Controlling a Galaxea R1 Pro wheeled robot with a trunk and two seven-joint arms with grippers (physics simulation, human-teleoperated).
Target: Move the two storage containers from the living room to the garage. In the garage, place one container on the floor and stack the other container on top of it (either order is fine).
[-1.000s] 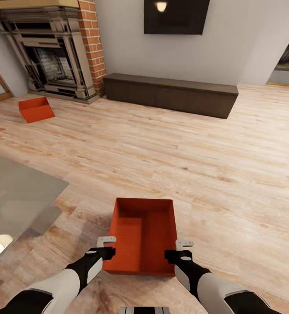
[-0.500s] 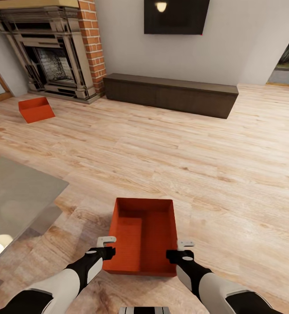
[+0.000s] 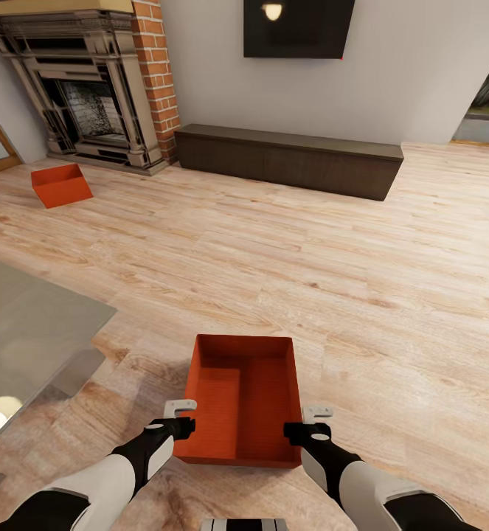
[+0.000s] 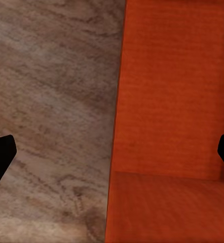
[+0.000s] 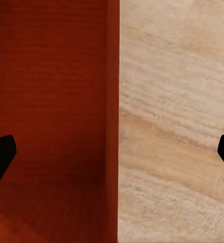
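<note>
1. Head view: the near storage container [image 3: 243, 402] sits on the wood-plank floor [image 3: 310, 258] of the living room, right in front of me. My left gripper [image 3: 176, 417] is at its left wall and my right gripper [image 3: 309, 423] at its right wall. Over the last second the right gripper has edged slightly outward; the left has stayed put and the bin has not moved. I judge I am still lining up a two-sided grasp, with no lift begun. The second storage container [image 3: 61, 184] lies far left, near the fireplace [image 3: 89, 88], well apart. A long dark cabinet [image 3: 288, 158] stands against the far wall under the TV [image 3: 296, 28]; a grey tabletop [image 3: 23, 332] juts in at near left and could crowd a turn.

2. Left wrist view: the gripper is spread wide, straddling the bin's wall [image 4: 117, 126], floor on one side, orange interior on the other. Nothing pinched.

3. Right wrist view: likewise released, fingers apart across the right wall [image 5: 113, 121].
</note>
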